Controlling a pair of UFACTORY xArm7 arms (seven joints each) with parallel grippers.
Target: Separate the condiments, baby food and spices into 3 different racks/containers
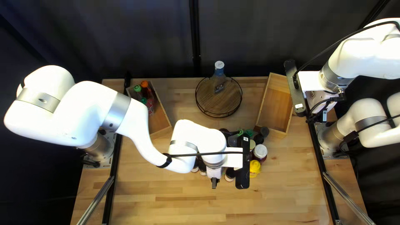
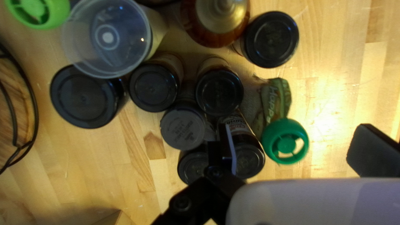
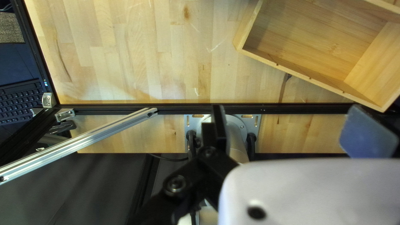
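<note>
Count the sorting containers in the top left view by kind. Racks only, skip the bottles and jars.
Rectangular wooden boxes: 2
Round wire-rimmed tray: 1
Total: 3

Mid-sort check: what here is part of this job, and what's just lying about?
For the job:
wooden boxes
round wire-rimmed tray
black-lidded jars
green-capped pouch
amber bottle
yellow bottle

Not the job:
keyboard
metal rail
dark curtain
</note>
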